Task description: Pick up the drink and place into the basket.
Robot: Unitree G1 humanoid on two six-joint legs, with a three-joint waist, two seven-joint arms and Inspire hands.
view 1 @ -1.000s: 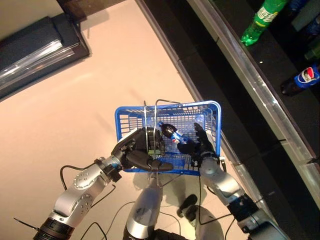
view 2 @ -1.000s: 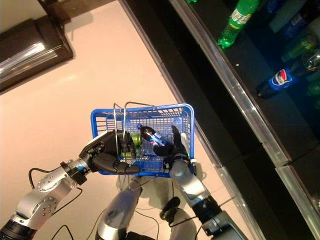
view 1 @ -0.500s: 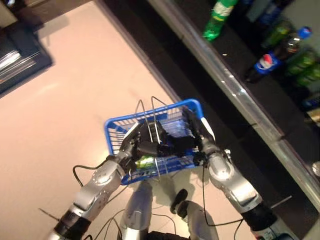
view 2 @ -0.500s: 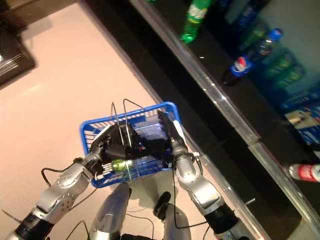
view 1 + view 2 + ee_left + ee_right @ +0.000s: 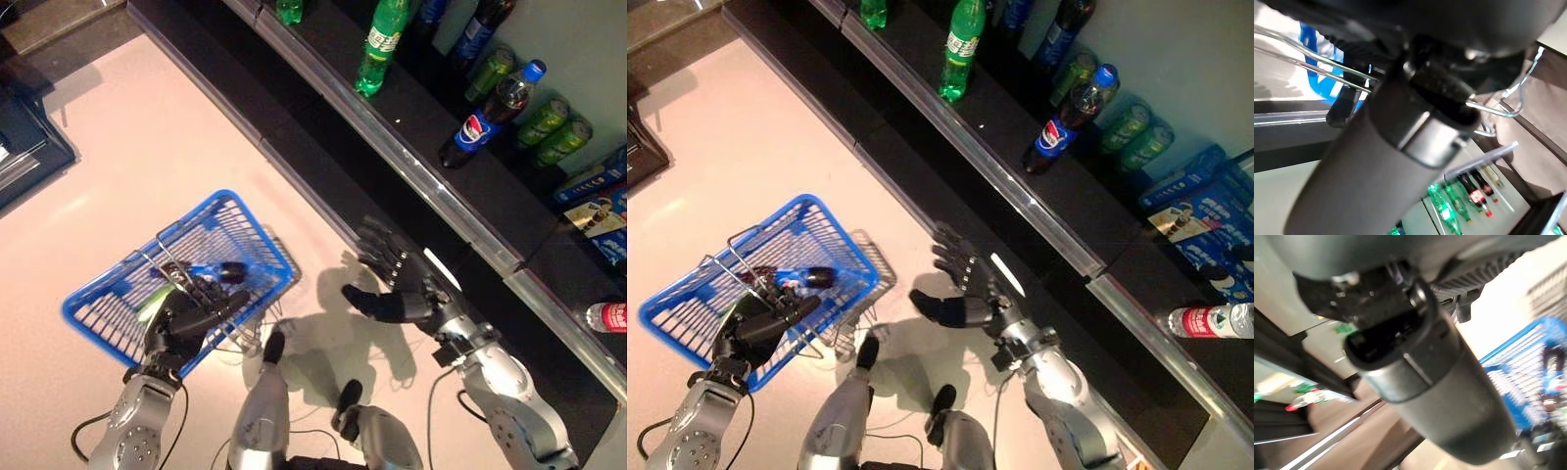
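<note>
a pale pink shop floor runs beside a long dark display shelf point(image 5: 460, 211) stocked with bottles and cans. on the floor side, the blue plastic wire-handled basket point(image 5: 108, 304) hangs from the left hand point(image 5: 186, 318), whose fingers are curled round the thin metal handles. inside it lies the dark cola bottle with a blue label point(image 5: 211, 271), on its side, long axis running across the basket, beside something green. the drink is thus already in the basket. the right hand point(image 5: 392, 279) is empty, fingers spread and relaxed, hovering over the floor between basket and shelf, well apart from the basket rim. if another drink is wanted, the right hand is the nearer one to the shelf: the upright blue-capped cola bottle point(image 5: 490, 116) and the green soda bottle point(image 5: 377, 44) stand beyond its fingertips, long axes vertical.
</note>
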